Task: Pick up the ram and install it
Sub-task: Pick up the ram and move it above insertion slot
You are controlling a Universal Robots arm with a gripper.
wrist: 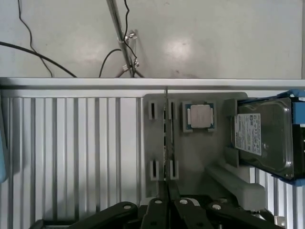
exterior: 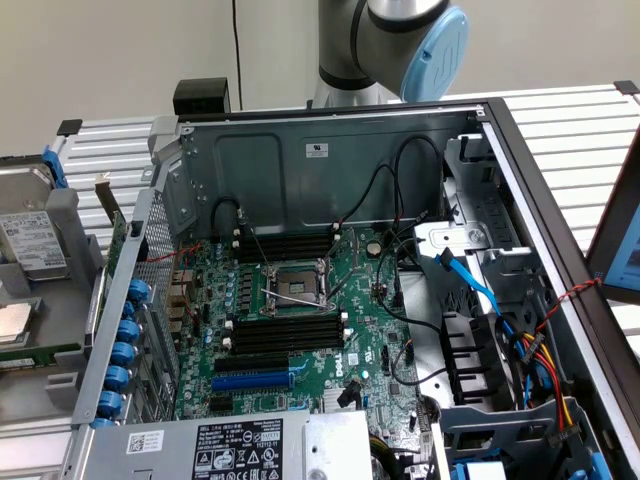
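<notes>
None of the job done so far, by the look of things: pickup and seating both outstanding. Broadest, the slatted desk [wrist: 71, 152], spreading well away to one side of the fingers [wrist: 158, 209]. Next in bulk, the opened computer case [exterior: 330, 170] in the exterior view, with the motherboard [exterior: 300, 300] flat inside it and the long black slots [exterior: 288, 331] bare, no green board seated in any. Then a grey holder [wrist: 200, 162] resting on the desk, lying out ahead of the fingers. Alongside that, well off to the fingers' other side from the bare slats, a hard drive [wrist: 262, 136] with a white label. Smaller again, a square processor chip [wrist: 200, 117] bedded in a recess of the holder, just to the hard-drive side of the fingers' line. Thinnest of the lot, the ram [wrist: 166, 133]: parked on edge between paired brackets in the holder, seen edge-on as a narrow strip, running straight out ahead in line with the fingers, and judged not gripped. Lastly the fingers themselves: drawn close together, aimed along the ram's length; cannot tell whether clenched tight or parted a sliver, nor whether brushing the ram's near end.
</notes>
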